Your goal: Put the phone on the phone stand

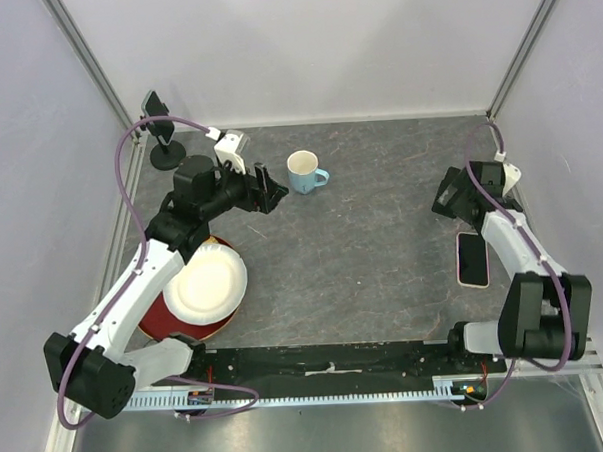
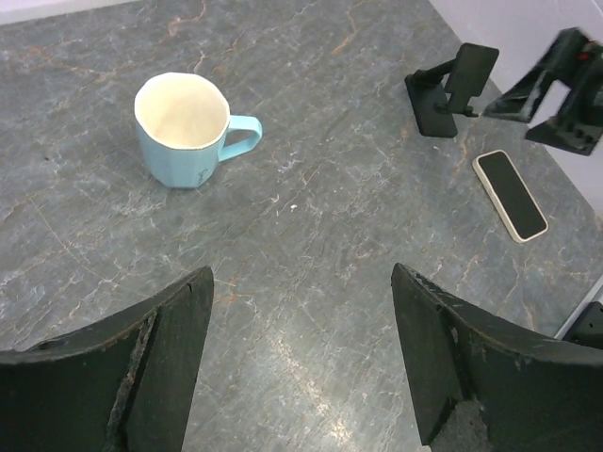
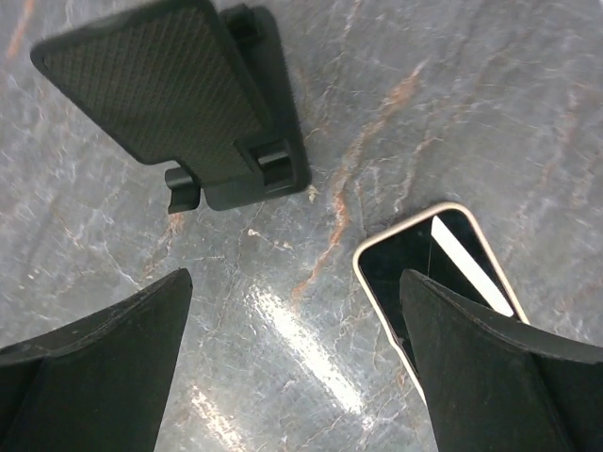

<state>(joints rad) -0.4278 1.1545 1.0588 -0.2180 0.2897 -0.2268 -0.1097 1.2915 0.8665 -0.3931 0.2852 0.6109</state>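
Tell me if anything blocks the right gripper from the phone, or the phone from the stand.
Nothing visible. The right gripper hangs open over the table, the phone lying flat on one side, the phone stand on the other, only bare surface between. The mug stands far off.

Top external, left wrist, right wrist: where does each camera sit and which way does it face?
Top external: above and behind the robot, looking down on the table; both arms show.
Left wrist: on the left arm, facing across the table toward mug, stand and phone; left fingers frame the bottom.
Right wrist: close over the table, looking down; right fingers at the bottom.
Both wrist views share stand and phone.
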